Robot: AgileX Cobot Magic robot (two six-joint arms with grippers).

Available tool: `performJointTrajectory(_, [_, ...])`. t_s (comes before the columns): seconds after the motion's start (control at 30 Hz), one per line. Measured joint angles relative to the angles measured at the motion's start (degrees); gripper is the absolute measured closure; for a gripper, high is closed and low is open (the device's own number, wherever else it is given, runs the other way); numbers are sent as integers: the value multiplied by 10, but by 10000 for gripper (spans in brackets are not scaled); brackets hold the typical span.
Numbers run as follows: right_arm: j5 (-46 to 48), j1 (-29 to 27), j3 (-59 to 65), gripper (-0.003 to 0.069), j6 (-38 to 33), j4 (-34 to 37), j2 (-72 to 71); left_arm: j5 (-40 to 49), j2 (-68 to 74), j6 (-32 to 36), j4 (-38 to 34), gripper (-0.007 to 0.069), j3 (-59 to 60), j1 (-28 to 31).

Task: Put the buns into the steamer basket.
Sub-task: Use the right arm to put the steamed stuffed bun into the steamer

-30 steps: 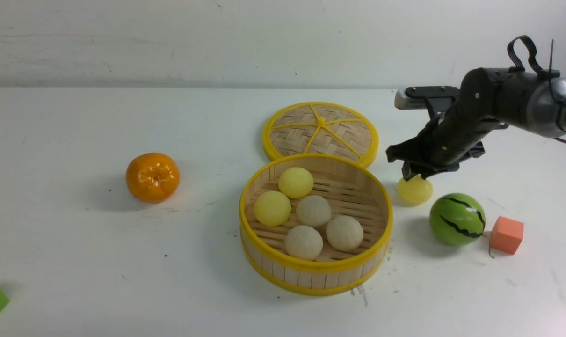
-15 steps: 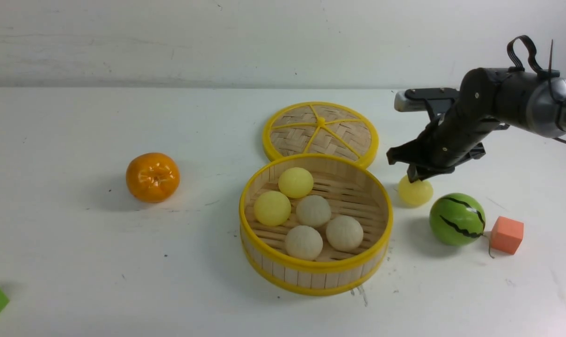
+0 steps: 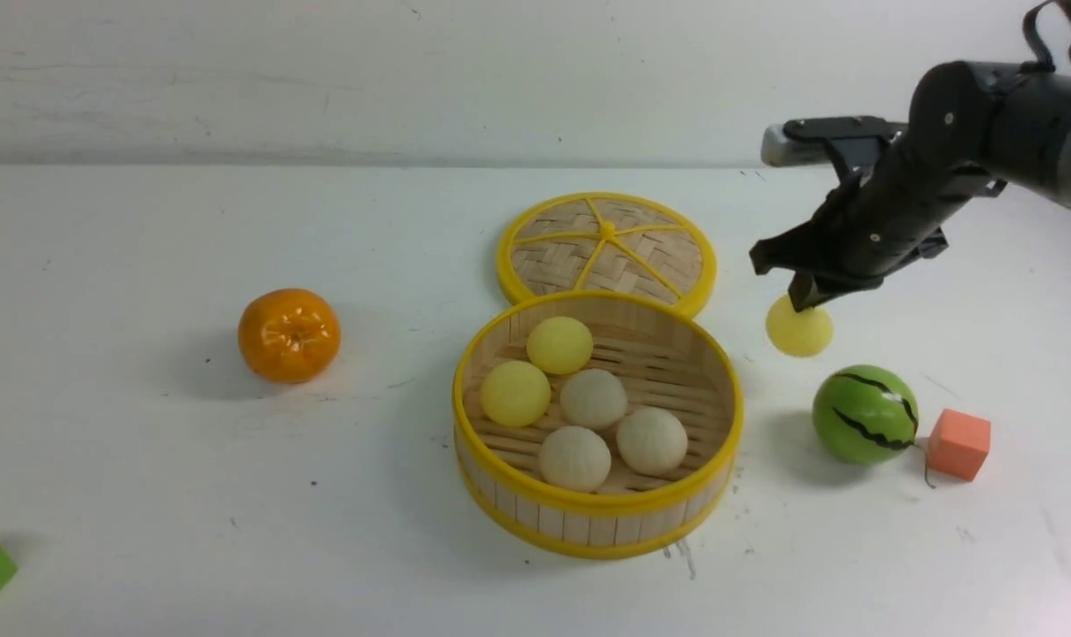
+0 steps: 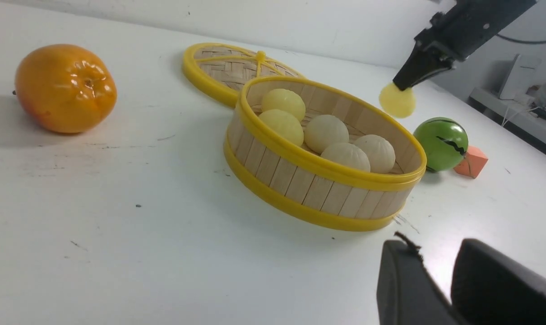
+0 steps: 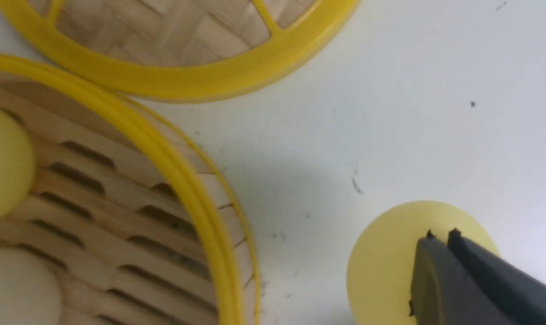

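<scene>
Left tool (image 4: 440, 280): sitting well above the white tabletop (image 3: 146, 495), fingers standing a little apart, holding nothing; idle.
Steamer basket: round bamboo steamer basket w/ yellow rims (image 3: 597, 509) is carrying five small round buns — two smooth pale-yellow (image 3: 535, 372), three beige-white pleated (image 3: 620, 425).
Sixth bun: smooth pale-yellow bun (image 3: 798, 327) is now hanging clear of the tabletop, between basket & green black-striped watermelon ball (image 3: 865, 414); a sec ago it was resting on the tabletop.
Right tool (image 3: 805, 301): tips pressed nearly together, pinching the bun's top; arm is rising & pulling back vs a sec ago.
Meaning: grasp looks done, lift underway; prob. only the carry over the rim & release are left for the last bun.
Front view: shows the orange glossy fruit (image 3: 288, 334), the flat woven yellow-spoked lid (image 3: 606, 248) behind the basket, and the gap under the bun.
Right wrist only: is showing the tips biting into the bun skin (image 5: 390, 266), beside the basket wall.
Left wrist only: is showing the bun riding abt level w/ the basket rim.
</scene>
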Motion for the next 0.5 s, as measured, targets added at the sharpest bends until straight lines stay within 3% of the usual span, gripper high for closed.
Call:
performJointTrajectory(0.3, [62,26,0,662,-90,146,-49,0,0,0,0,452,0,0])
performJointTrajectory(0.5, [40,77,0,659,-97,149,-20,0,0,0,0,452,0,0])
